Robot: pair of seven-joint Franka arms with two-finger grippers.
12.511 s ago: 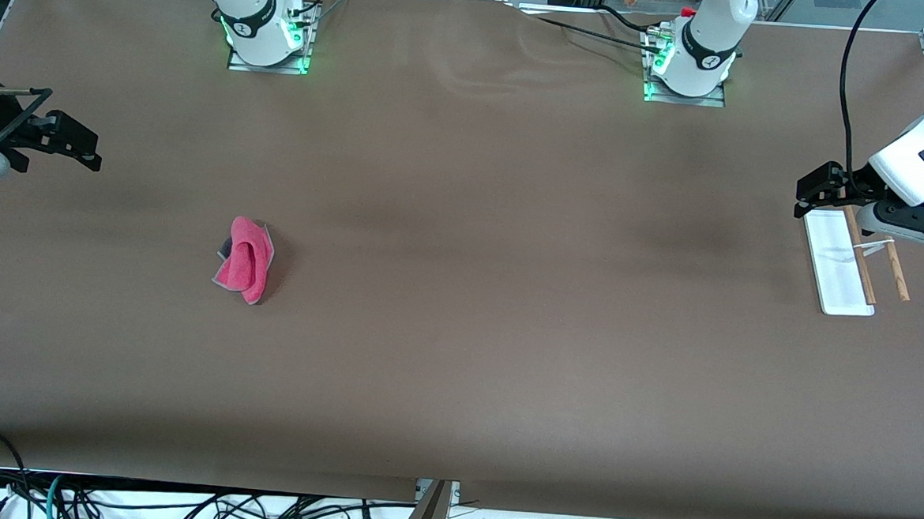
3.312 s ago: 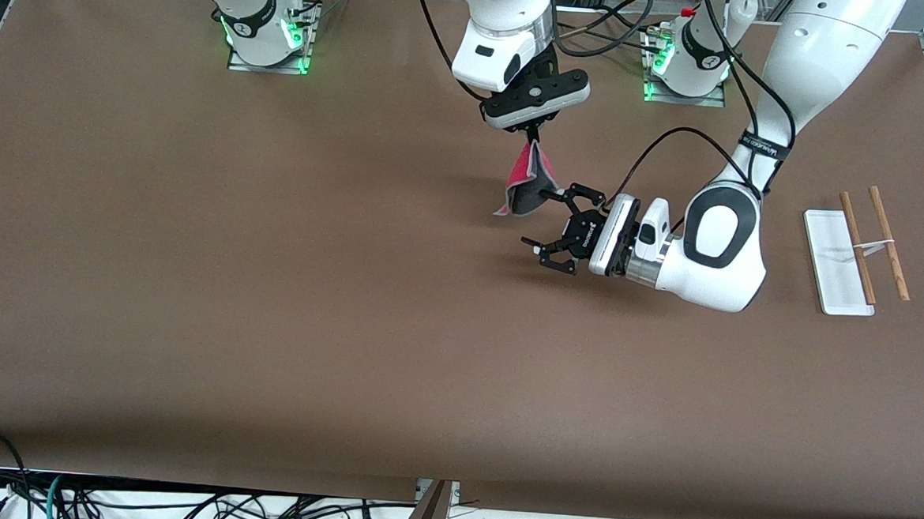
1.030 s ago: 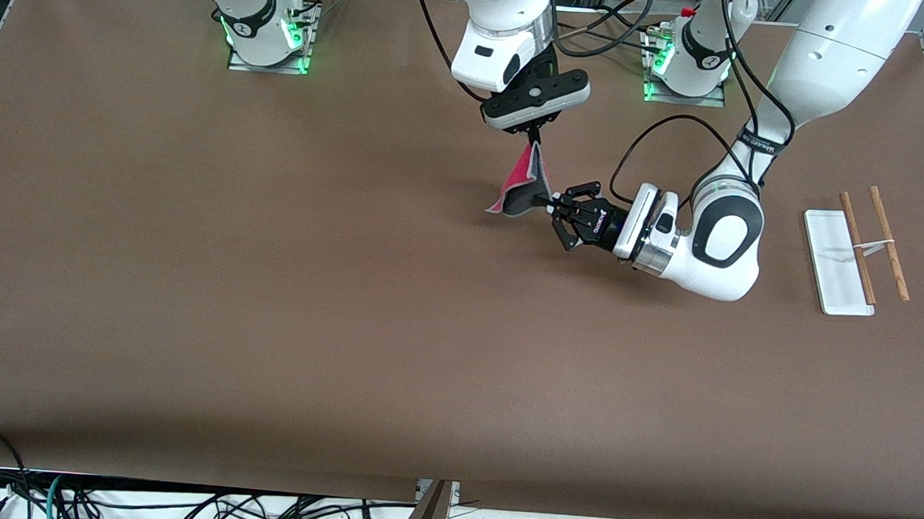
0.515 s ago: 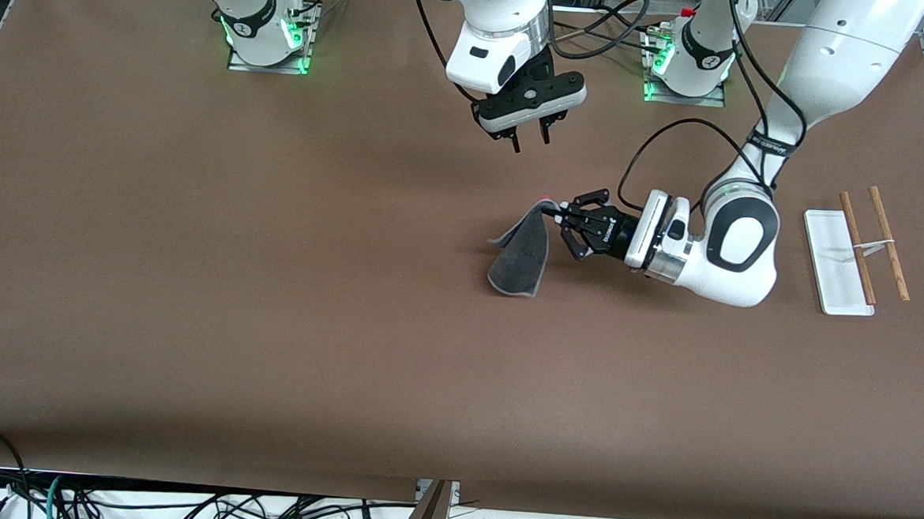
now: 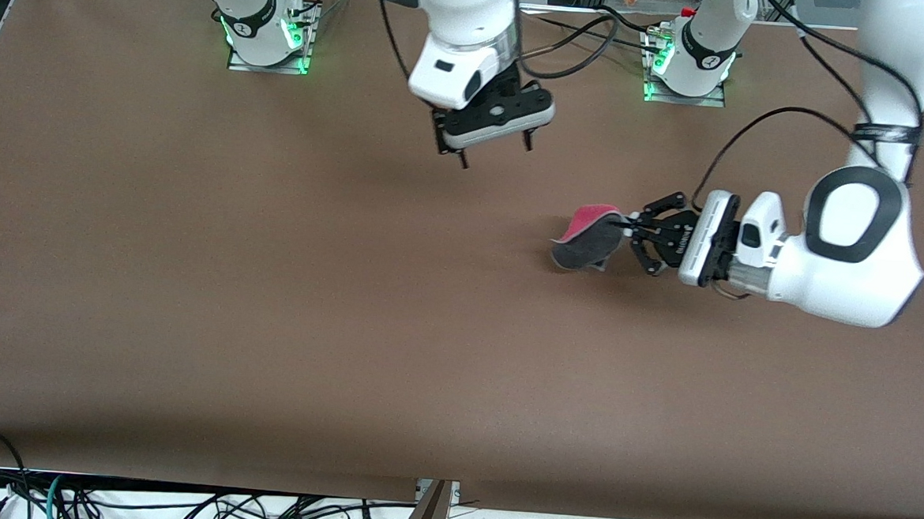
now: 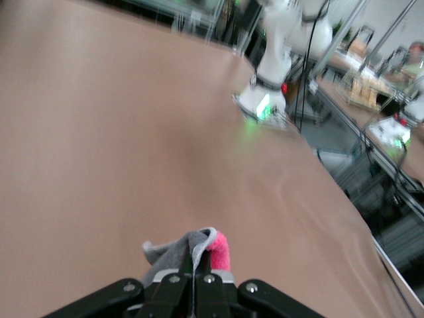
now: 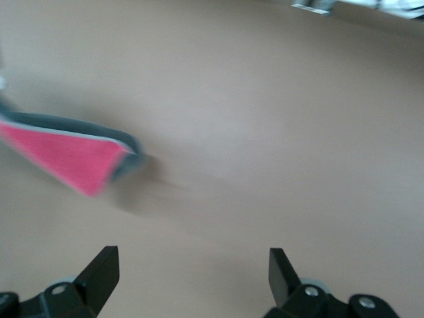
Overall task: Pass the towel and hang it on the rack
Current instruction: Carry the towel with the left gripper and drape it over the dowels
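Towel (image 5: 587, 238): held up over the table (image 5: 191, 293), in the part toward the left arm's end. It hangs from one pinched edge, pink face curling over the top, dark grey face showing below and sagging toward the table. Cannot tell whether the lowest fold touches the table; a shadow lies just beneath it. In the left wrist view the towel (image 6: 195, 248) bunches right at the fingertips, grey folds with a pink strip alongside.

Left tool (image 5: 631, 230): fingers pressed together on the towel's edge, pinching the cloth, with the tool lying roughly level and pointing toward the right arm's end of the table. The left wrist view shows the left tool (image 6: 195, 278) with the two pads drawn in tight and no gap but the cloth between them.

Right tool (image 5: 494, 155): up in the air over bare table near the bases' edge, well apart from the towel. Fingers spread wide, holding nothing, touching nothing. The right wrist view shows the right tool (image 7: 192, 265) with both fingertips far apart and only table between them; the towel (image 7: 66, 149) appears off to one side, pink face with a grey rim.

Rack: not visible in any view.
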